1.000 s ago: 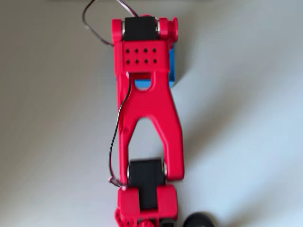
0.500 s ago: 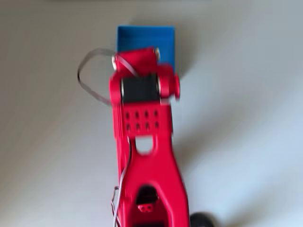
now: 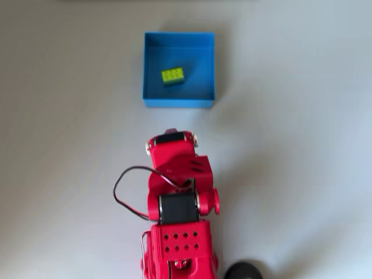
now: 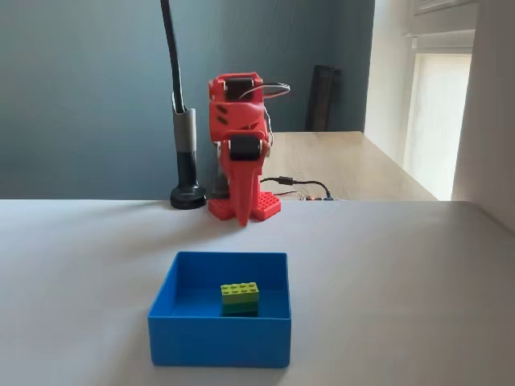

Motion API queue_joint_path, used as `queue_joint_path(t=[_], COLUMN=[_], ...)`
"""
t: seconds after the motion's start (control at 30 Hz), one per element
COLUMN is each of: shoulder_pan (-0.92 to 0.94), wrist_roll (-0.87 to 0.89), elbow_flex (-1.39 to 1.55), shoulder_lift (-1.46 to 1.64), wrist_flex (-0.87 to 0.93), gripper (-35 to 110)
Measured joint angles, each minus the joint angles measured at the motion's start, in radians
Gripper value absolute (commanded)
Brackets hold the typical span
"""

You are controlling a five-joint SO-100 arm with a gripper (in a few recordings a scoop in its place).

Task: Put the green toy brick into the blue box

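So the green toy brick (image 3: 172, 75) is sitting flat on the floor of the blue box (image 3: 178, 102), studs up, roughly in the middle and not touching any wall, same story in the fixed view (image 4: 240, 297). Looks to me like the job is basically done, nothing left but parking the arm. The red gripper (image 4: 243, 215) is folded up near its base, well apart from the box, pointing down at the table, fingers look pressed together with nothing in them.
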Motion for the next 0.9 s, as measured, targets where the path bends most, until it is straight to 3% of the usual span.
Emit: queue_joint_path(t=[0.4,0.9], shoulder_pan=[0.018,0.028], wrist_roll=[-0.023,-0.002], elbow_flex=[0.299,0.347], shoulder_lift=[0.233,0.364], wrist_flex=[-0.081,-0.057], gripper=[0,0])
